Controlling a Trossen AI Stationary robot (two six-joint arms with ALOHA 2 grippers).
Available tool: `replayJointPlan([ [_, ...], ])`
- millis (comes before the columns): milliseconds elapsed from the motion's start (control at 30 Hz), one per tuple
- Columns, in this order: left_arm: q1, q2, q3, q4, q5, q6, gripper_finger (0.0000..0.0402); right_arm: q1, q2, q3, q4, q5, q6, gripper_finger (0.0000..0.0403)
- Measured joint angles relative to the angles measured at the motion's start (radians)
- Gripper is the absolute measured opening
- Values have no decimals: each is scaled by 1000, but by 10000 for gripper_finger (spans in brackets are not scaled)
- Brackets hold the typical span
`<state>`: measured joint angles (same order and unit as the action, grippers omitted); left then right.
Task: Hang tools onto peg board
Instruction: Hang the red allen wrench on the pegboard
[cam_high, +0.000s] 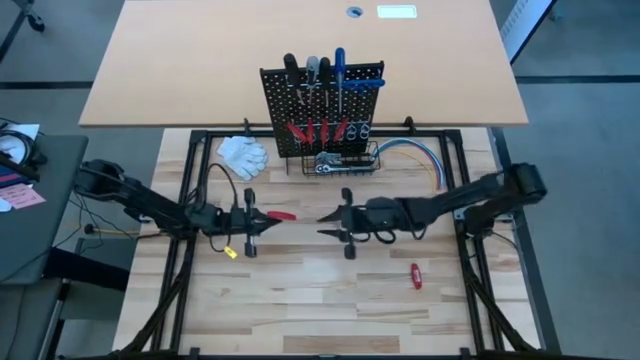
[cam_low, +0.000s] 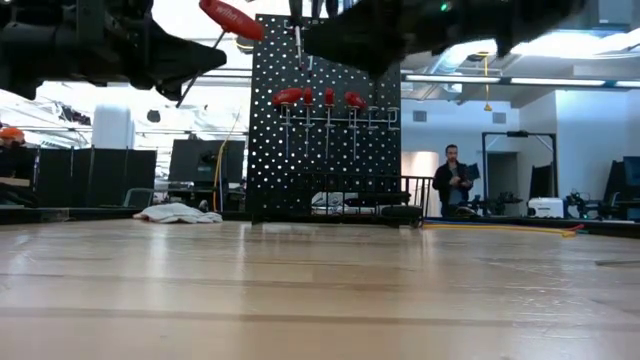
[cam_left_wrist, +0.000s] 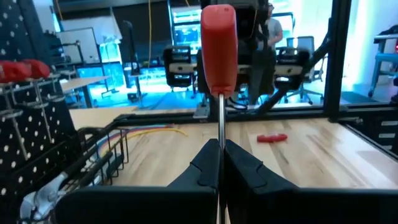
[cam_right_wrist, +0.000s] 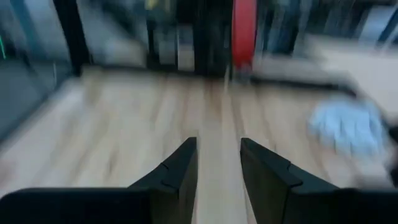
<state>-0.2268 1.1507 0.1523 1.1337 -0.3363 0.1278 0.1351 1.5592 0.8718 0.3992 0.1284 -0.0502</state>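
Observation:
My left gripper (cam_high: 262, 218) is shut on a short red-handled screwdriver (cam_high: 283, 215) above the middle of the table, in front of the peg board (cam_high: 322, 105). My right gripper (cam_high: 325, 222) is open and empty, facing it a short way to the right. The black peg board stands upright at the table's far side. Black-, grey- and blue-handled screwdrivers (cam_high: 325, 70) and several red-handled ones (cam_low: 315, 98) hang on it. A chrome ratchet wrench (cam_high: 330, 164) lies in its wire basket. Another red tool (cam_high: 416, 275) lies on the table at the near right. My left gripper pinches the screwdriver's thin metal shaft (cam_left_wrist: 221, 134) between its two fingertips (cam_left_wrist: 202, 165). The fingers come level from the table's left and cross the shaft. The red handle (cam_left_wrist: 219, 50) sticks out past the fingertips, slanting down toward the right, lifted clear of the table.
White gloves (cam_high: 243, 153) lie left of the peg board, and a curved bundle of coloured cables (cam_high: 420, 155) lies to its right. A black frame (cam_high: 185, 200) runs round the wooden table top. A person (cam_low: 452, 180) stands in the room beyond the table.

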Motion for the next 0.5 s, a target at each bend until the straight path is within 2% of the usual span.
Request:
replayJointPlan([
  [100,0,0,-6,7,0,-11,0,-7,106,-63,392,0,-9,129],
  [200,0,1,-6,8,1,-12,0,-11,213,-47,614,0,-23,148],
  [300,0,1,-6,8,1,-9,0,-15,290,7,687,2,-47,183],
  [400,0,1,-5,7,1,-5,0,-20,329,71,674,21,-53,218],
  [500,-1,1,-4,7,2,-8,0,-24,340,125,654,39,-53,236],
])
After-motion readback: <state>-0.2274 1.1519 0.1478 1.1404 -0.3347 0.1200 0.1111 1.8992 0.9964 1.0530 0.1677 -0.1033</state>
